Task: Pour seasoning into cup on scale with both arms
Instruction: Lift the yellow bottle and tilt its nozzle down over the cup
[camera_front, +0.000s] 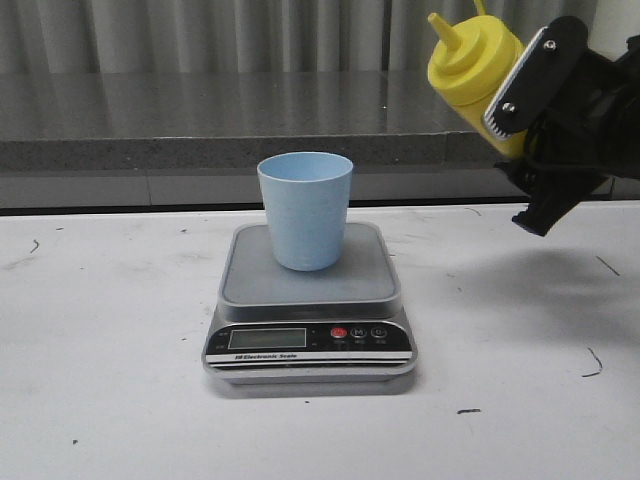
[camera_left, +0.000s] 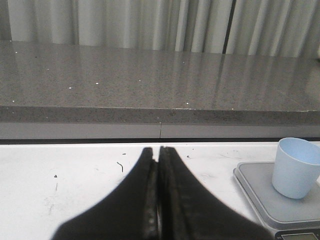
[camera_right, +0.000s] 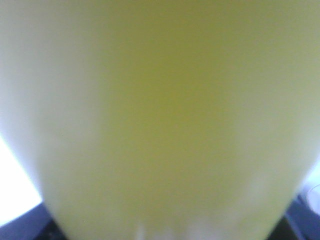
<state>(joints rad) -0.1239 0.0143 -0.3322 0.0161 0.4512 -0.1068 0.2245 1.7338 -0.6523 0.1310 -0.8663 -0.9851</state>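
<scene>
Seasoning bottle (camera_front: 472, 62): clamped in right jaws (camera_front: 520, 95), tilted, airborne beyond the scale (camera_front: 308, 300). Cup (camera_front: 305, 210): upright on scale platform. Left jaws (camera_left: 158, 200): closed, empty, over white surface (camera_front: 100, 350).

One pale blue plastic tumbler (camera_front: 305, 210), handleless and tapering. One flat digital kitchen scale (camera_front: 309, 305) with a grey platform; on its black front panel, one LCD display (camera_front: 267, 339), one red button (camera_front: 338, 333) and two dark buttons (camera_front: 368, 333). One yellow plastic squeeze bottle (camera_front: 474, 66) with a cone nozzle. Two black claws: one in the front view (camera_front: 540, 120), one in the left wrist view (camera_left: 159, 200).
</scene>
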